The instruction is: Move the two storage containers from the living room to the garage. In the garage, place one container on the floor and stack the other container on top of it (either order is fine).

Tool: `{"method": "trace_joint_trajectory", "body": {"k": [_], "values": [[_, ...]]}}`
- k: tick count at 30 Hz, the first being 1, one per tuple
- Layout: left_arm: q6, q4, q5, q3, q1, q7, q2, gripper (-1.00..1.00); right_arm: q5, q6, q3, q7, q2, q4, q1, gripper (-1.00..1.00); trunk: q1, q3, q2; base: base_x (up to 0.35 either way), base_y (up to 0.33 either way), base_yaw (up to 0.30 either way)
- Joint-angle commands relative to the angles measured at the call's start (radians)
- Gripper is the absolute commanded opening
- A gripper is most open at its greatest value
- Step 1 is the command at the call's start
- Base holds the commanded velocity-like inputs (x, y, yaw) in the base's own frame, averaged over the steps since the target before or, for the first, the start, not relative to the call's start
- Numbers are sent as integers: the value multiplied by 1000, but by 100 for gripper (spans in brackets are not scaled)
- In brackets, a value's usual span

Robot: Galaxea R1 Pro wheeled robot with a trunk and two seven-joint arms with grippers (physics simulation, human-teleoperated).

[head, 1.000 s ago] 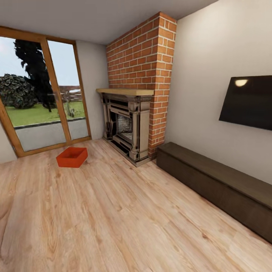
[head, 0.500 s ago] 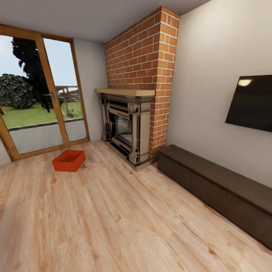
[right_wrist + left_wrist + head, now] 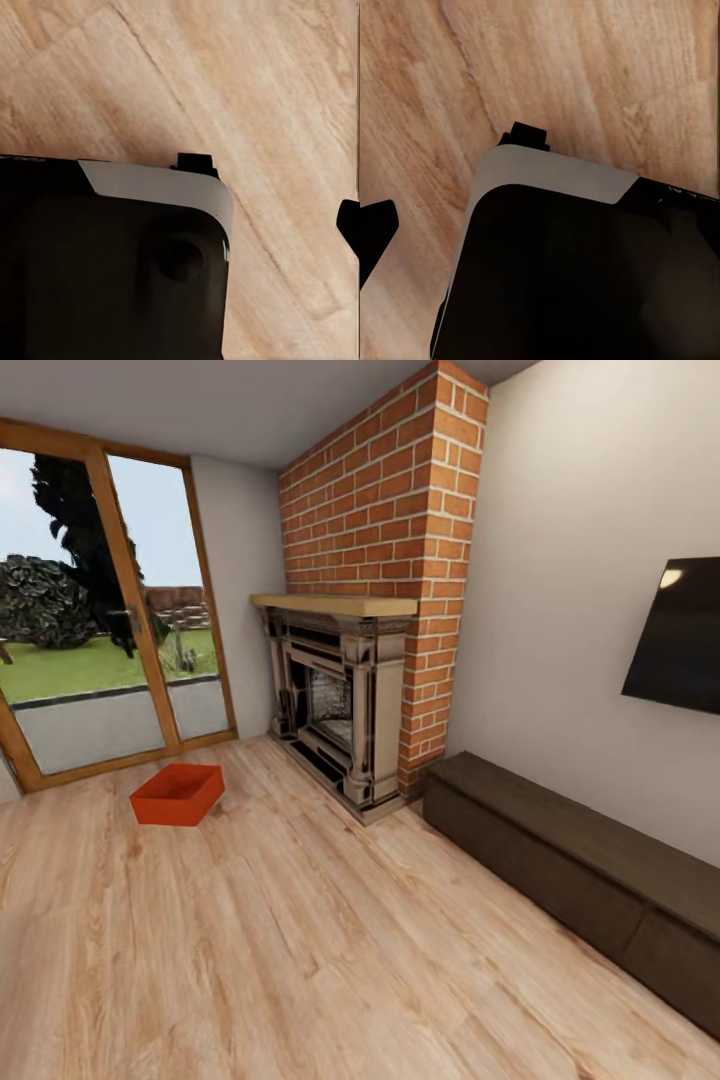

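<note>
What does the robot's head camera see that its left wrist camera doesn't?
The head view takes in the room: one red-orange storage container on the floor near the glass door, the brick fireplace, a dark low cabinet and a black screen on the wall. The left wrist view sees a black and grey part of the robot from close up. Both show the light wood plank floor.

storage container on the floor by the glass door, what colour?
Red-orange, plain walls; the storage container shows best in the head view.
</note>
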Motion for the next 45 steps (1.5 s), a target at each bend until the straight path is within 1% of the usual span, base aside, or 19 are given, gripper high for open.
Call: {"method": "trace_joint_trajectory", "body": {"k": [1, 45], "values": [[5, -3, 7, -6, 0, 4, 0, 100, -3, -6, 8, 3, -1, 3, -1, 100, 1, -1, -1, 326, 0, 215], [4, -3, 7, -6, 0, 4, 0, 100, -8, -7, 7, 3, -2, 3, -1, 100, 1, -1, -1, 325, 0, 266]]}}
